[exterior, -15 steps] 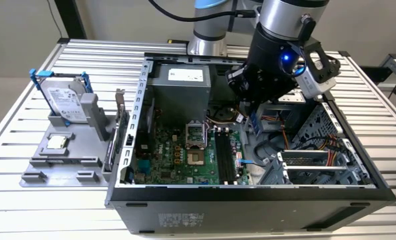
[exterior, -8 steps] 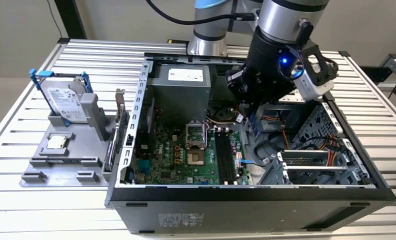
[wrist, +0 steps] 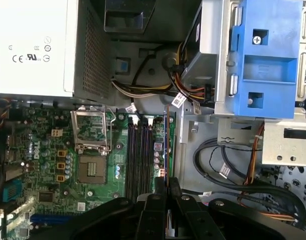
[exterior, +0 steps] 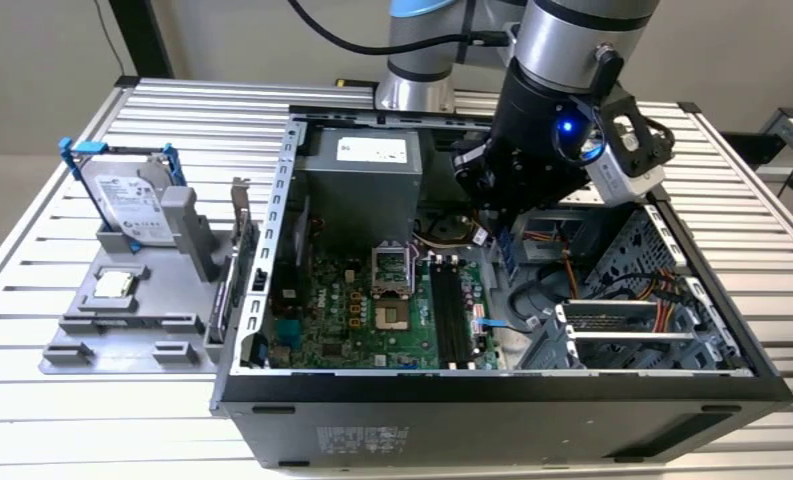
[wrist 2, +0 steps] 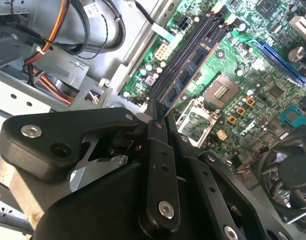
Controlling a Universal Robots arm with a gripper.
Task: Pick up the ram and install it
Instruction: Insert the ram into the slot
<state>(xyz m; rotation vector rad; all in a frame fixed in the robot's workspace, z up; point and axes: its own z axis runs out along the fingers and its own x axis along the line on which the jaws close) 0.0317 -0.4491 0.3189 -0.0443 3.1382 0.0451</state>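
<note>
Claw: I see my claw point(wrist: 165, 187) pinched narrow on the ram point(wrist: 166, 145), which it holds edge-on near the middle, the fingers point(wrist 2: 155, 127) pressed to both faces.
Ram position: the stick runs out both ways from the fingertips over the motherboard point(wrist: 47, 165), lying along the black memory slots point(wrist: 139, 155) on their drive-cage side; I cannot tell whether it touches a slot yet.
First wrist view: I get the open processor socket point(wrist: 91, 150) beside the slots, the silver power supply point(wrist: 30, 47) and the blue drive bracket point(wrist: 265, 55).
Second wrist view: here the ram point(wrist 2: 185, 77) shows a flat face with dark chips, angled along the slots point(wrist 2: 193, 47), with orange and yellow cables point(wrist 2: 50, 42) off to one side.
Exterior view: the arm reaches down into the open computer case point(exterior: 503, 390) on the slatted bench point(exterior: 49, 420); on the exterior view's left a grey holder point(exterior: 116, 335) carries a hard drive in a blue frame point(exterior: 129, 205) and a square processor chip point(exterior: 113, 287).
Writing: certification marks sit on the power supply label; other print I cannot make out.
</note>
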